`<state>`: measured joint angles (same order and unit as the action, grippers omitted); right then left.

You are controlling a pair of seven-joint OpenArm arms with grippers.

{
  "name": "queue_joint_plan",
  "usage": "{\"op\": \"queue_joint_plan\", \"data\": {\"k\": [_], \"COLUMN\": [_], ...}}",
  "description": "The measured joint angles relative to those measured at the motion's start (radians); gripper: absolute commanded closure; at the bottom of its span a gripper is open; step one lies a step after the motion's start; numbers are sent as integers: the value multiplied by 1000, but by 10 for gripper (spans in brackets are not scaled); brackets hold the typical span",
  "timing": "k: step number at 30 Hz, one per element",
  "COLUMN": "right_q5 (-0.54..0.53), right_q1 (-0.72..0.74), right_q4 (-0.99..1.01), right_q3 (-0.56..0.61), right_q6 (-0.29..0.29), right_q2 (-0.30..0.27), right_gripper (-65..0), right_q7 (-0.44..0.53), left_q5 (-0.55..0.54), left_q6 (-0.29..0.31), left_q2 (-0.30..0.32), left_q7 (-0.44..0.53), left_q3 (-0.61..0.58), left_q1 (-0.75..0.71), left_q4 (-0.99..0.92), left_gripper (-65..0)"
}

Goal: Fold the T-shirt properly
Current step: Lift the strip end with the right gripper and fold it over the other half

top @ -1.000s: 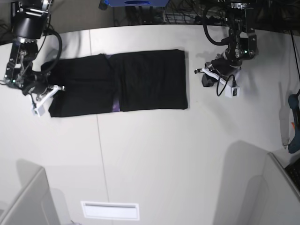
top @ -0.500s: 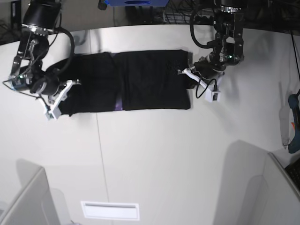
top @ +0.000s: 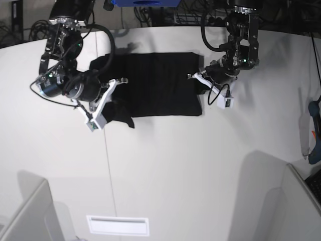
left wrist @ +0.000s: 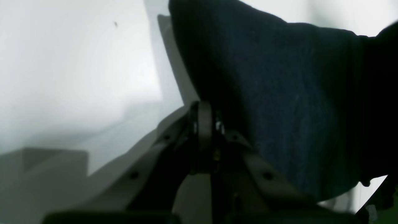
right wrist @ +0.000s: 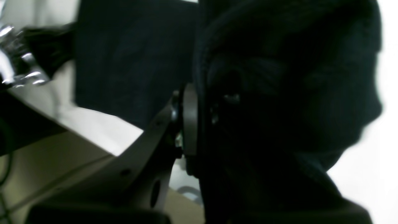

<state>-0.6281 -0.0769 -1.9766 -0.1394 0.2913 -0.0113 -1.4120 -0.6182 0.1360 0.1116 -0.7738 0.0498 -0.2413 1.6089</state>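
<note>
White tabletop [top: 165, 165], pale, w/ a seam running from 12 to 6 left of centre; dark clutter & cables along the far edge at 12.

Count: 2 arms, 2 grippers, 1 T-shirt.

Right gripper [top: 108, 100] sits at 9 in base view, jaws pressed together, pinching the shirt's end; its wrist view shows black cloth bunched against the finger [right wrist: 189, 121], the cloth lifted & curled over. Left gripper [top: 203, 85] at 2, jaws pressed together at the shirt's opposite edge; in its wrist view dark cloth rises right at the fingertip [left wrist: 202, 124], but the jaws hold nothing.

T-shirt [top: 160, 83], black, lies as a folded band across the far half of the table, spanning between both grippers. Its 9 o'clock end is raised off the surface & folded inward, one corner hanging down near the white finger; rest lies flat.

Outward: white label plate [top: 118, 225] at 6, grey bin corners at 7 & 5, blue tool [top: 315, 133] at 3 on the edge.
</note>
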Motion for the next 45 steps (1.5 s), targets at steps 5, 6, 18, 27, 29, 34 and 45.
{"op": "queue_joint_plan", "data": {"k": [5, 6, 18, 27, 29, 34, 45], "right_q5": [2, 3, 5, 1, 0, -1, 6], "right_q1": [0, 1, 7, 1, 1, -1, 0], "right_q4": [0, 0, 0, 8, 51, 94, 162], "right_q3": [51, 63, 98, 226, 261, 333, 346], "right_q6": [0, -1, -3, -19, -87, -137, -151], "right_q2": [48, 50, 120, 123, 124, 114, 93], "right_gripper": [0, 0, 0, 0, 0, 0, 0], "right_q7": [0, 0, 5, 104, 140, 215, 254], "left_q5": [0, 0, 1, 0, -1, 12, 29], "left_q6": [0, 0, 0, 0, 0, -5, -15], "left_q2": [0, 0, -3, -3, -3, -2, 42], "left_q7": [0, 0, 0, 0, 0, -27, -221], "left_q3": [0, 0, -8, -8, -8, -3, 261], "left_q1": [0, 0, 0, 1, 0, -22, -130], "left_q4": [0, 0, 1, 1, 1, 43, 257], "left_gripper": [0, 0, 0, 0, 0, 0, 0]}}
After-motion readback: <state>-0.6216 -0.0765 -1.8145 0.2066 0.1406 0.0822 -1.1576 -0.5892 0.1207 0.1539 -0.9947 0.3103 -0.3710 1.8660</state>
